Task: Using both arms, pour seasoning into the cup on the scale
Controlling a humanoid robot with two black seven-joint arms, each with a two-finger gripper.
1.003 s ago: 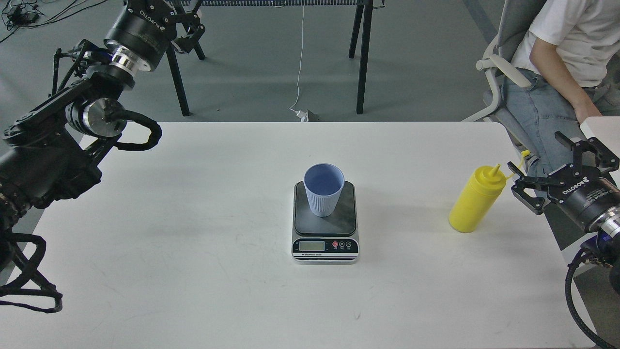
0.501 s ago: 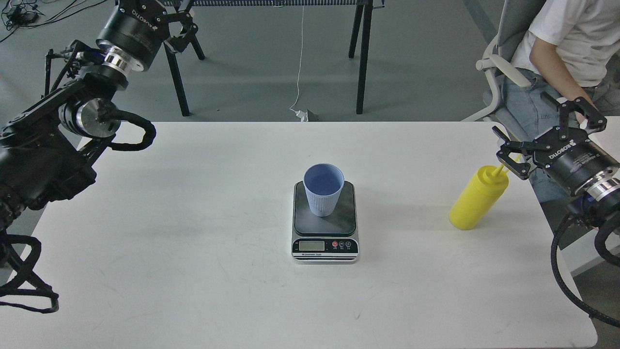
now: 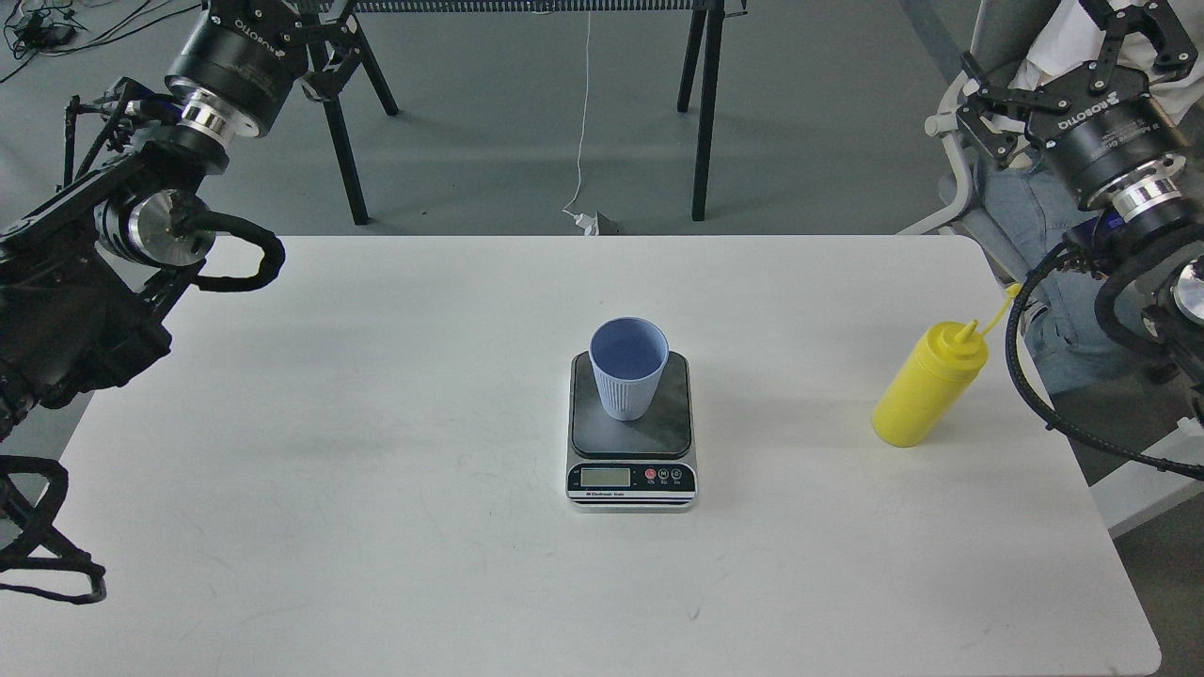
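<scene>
On a white table point(image 3: 376, 527), the scale point(image 3: 632, 434) sits mid-table with the cup point(image 3: 628, 369) upright on it. The seasoning point(image 3: 926, 385) stands near the right edge. Beyond the far corners, our right gripper point(image 3: 1072, 52) hangs fingers apart, empty; our left gripper point(image 3: 315, 33) is open too. A hurried grab could topple the tall bottle.

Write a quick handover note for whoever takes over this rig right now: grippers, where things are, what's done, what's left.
Right gripper: open, empty, raised beyond the table's far right corner, well above the bottle.
Left gripper: empty, up past the far left corner, partly cut off by the frame; open.
Cup: upright on the scale at table centre, looks empty.
Bottle: upright near the right edge, cap off the nozzle.
Done: nothing poured.
Left: grasp bottle, pour into cup.
</scene>
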